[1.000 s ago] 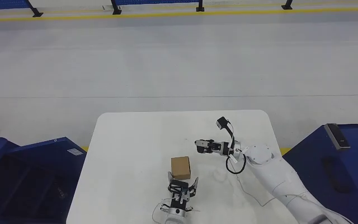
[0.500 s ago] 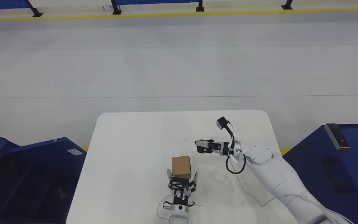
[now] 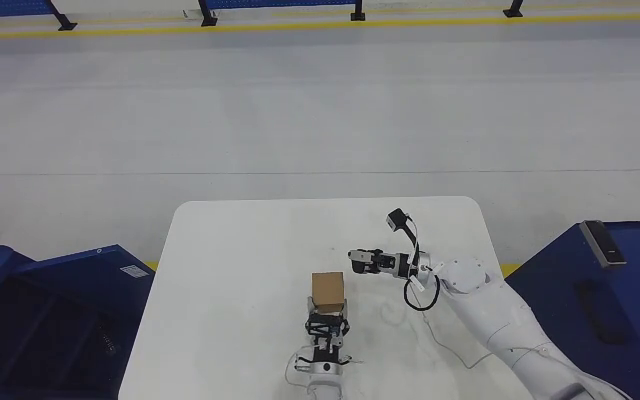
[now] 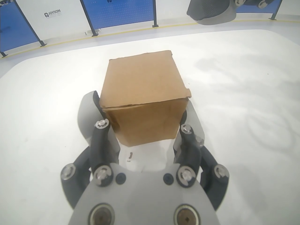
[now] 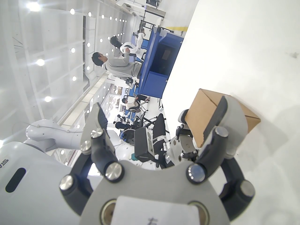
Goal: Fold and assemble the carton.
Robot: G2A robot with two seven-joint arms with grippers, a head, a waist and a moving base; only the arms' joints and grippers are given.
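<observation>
Brown cardboard carton [image 3: 328, 290] [image 4: 145, 90] [image 5: 201, 115] sits on the white counter [image 3: 240, 260], about mid-width and toward the robot's edge. It's folded into a closed cube with the flaps in. The top flap edge nearest the left wrist is ragged and shows a thin seam gap, and its contents are not visible. Left arm [image 3: 321, 366] comes in straight from the near edge, wrist low, pointing away from the robot at the carton. Left jaws are pinching the carton by its near end, one finger [image 4: 92, 115] against each side wall. Can't tell if the carton's base is on the counter or slightly off it. Right arm [image 3: 480, 295] enters from the robot's right, elbow bent, forearm roughly level, wrist pointing across toward the robot's left. Right jaws are spread wide with nothing between them, and they hang just beside the carton's far right corner, apart from it. One dark-padded fingertip [image 4: 209, 3] of theirs sits above the counter beyond the carton in the left wrist view. Left bin [image 3: 70, 310] [image 5: 161, 57], blue, stands off the counter's left side with a dark interior, contents unreadable. Right bin [image 3: 585, 300], also blue, stands off the right side and its inside can't be seen either.
</observation>
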